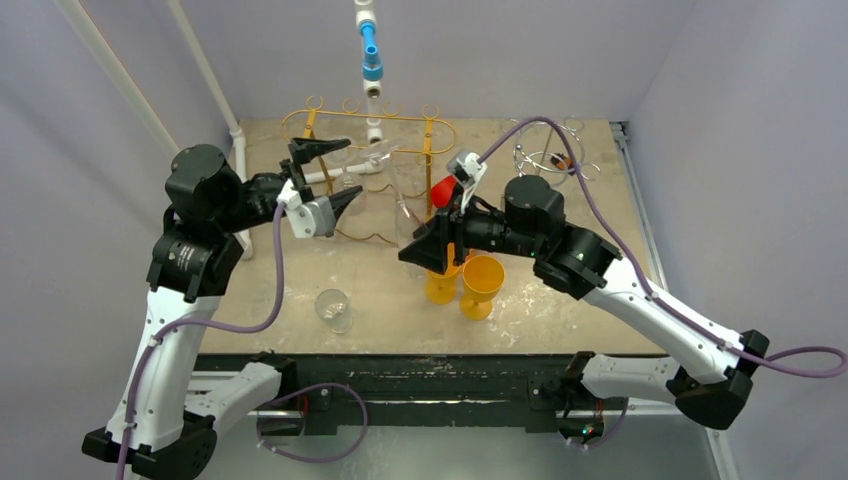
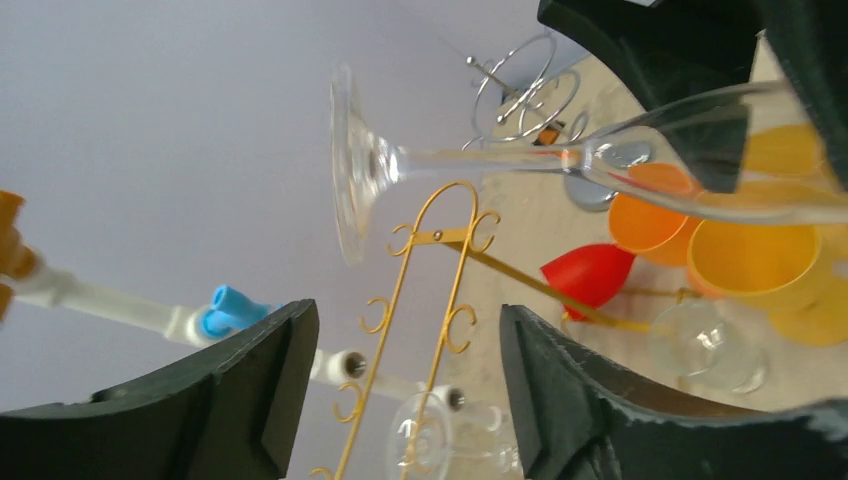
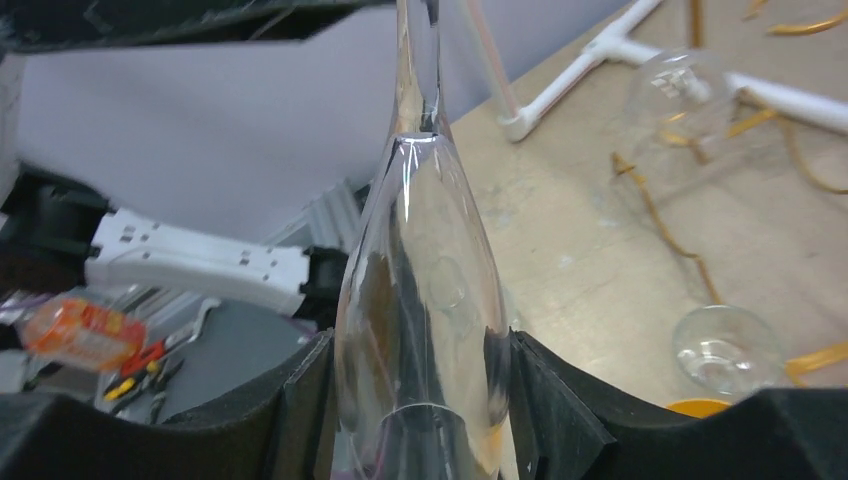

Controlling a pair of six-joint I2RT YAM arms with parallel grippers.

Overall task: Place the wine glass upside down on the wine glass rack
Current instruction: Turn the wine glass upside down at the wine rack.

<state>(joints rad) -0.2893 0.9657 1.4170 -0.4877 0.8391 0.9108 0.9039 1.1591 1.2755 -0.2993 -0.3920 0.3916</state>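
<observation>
Two orange goblets (image 1: 482, 282) stand side by side; a silver wire stand (image 1: 548, 156) sits back right.

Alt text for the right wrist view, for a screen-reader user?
A clear tall-bowled wine glass sits gripped between the two black fingers of the right gripper, its stem pointing away from the camera. Beyond it on the tan table are a white pipe, parts of a gold wire rack and a second clear glass.
</observation>
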